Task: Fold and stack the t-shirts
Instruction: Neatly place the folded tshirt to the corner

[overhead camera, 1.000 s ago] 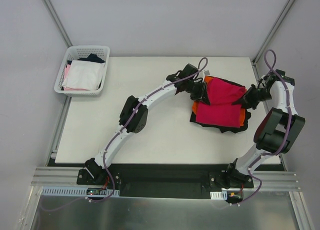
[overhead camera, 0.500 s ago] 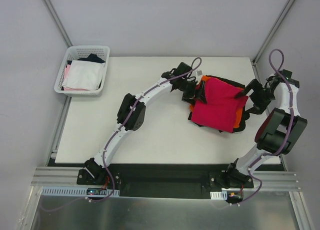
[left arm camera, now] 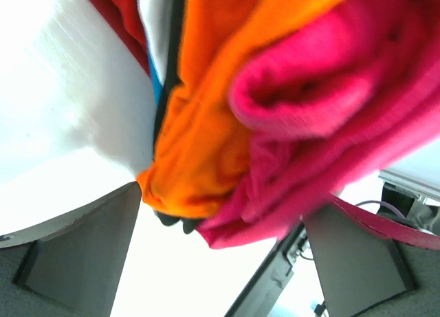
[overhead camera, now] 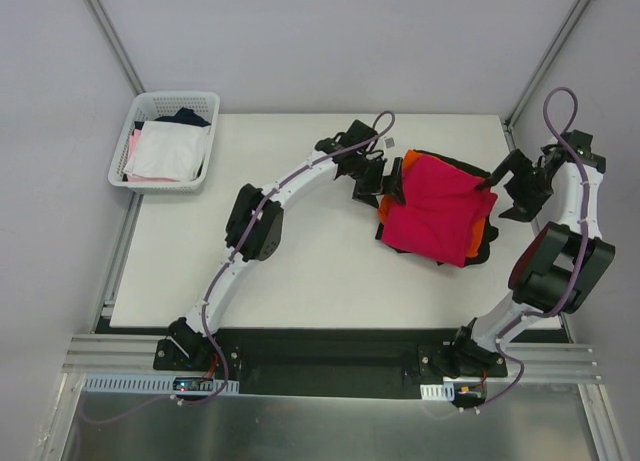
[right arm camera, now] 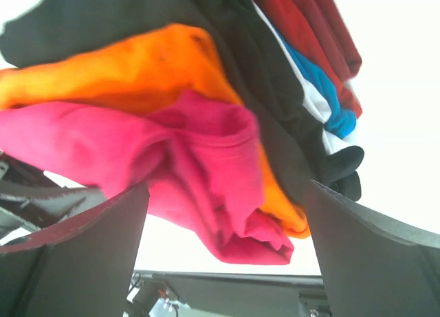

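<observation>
My left gripper [overhead camera: 390, 186] and right gripper [overhead camera: 494, 200], jaws wide apart and empty, flank the folded magenta t-shirt [overhead camera: 432, 209] topping the orange t-shirt [left arm camera: 192, 124] and black t-shirt [right arm camera: 103, 18]. The stack looks nearly finished, I judge; next, the left arm should back away without snagging cloth while the right goes back to adjust the magenta t-shirt. It lies at the right of the white table [overhead camera: 300, 271], with a mesh basket [overhead camera: 175, 96] of garments [overhead camera: 165, 151] off the far-left corner and grey walls [overhead camera: 330, 41] around.

Surface: white table [overhead camera: 300, 271] | right of centre: stacked t-shirts [overhead camera: 435, 216], magenta topmost | upper-left corner: mesh basket [overhead camera: 160, 185]
</observation>
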Available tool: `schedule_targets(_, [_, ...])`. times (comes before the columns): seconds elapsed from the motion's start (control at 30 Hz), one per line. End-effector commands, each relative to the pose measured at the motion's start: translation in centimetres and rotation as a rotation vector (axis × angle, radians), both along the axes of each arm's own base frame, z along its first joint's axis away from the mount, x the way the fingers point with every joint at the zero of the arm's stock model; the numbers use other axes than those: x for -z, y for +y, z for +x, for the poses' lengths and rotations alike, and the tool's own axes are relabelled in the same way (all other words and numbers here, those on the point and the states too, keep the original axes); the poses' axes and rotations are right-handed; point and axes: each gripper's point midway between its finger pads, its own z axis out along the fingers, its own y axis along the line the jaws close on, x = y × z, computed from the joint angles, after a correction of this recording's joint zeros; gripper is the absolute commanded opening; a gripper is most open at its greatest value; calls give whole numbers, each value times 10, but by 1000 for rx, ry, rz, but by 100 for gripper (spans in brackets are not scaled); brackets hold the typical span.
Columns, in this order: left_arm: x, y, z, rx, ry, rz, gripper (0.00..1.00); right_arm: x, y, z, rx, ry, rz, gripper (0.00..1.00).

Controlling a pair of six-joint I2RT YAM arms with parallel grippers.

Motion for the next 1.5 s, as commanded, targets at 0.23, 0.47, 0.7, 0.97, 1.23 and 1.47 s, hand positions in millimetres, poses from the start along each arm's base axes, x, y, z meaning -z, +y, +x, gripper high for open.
schedule_targets(0.23, [-133, 23, -25, -32, -153, -99, 99, -78, 6, 7, 16, -189, -23, 96])
schedule_targets(0.47, [-140, 61, -46, -54, -169, -50, 99, -92, 38, -7, -31, -214, 49, 74])
schedule_targets(0.7, [-123, 96, -61, -60, -156, 40, 99, -58, 82, -32, -110, -106, 92, 1])
schedule_targets(0.97, [-105, 119, -82, -45, -123, 124, 99, -29, 116, -3, -190, -70, 86, 1])
schedule_targets(1.23, [-95, 143, -103, -58, -99, 191, 99, 0, 120, 58, -231, -35, 155, 1])
schedule_targets(1.47, [-95, 158, -116, -84, -70, 238, 99, 68, 124, 95, -195, 91, 253, 1])
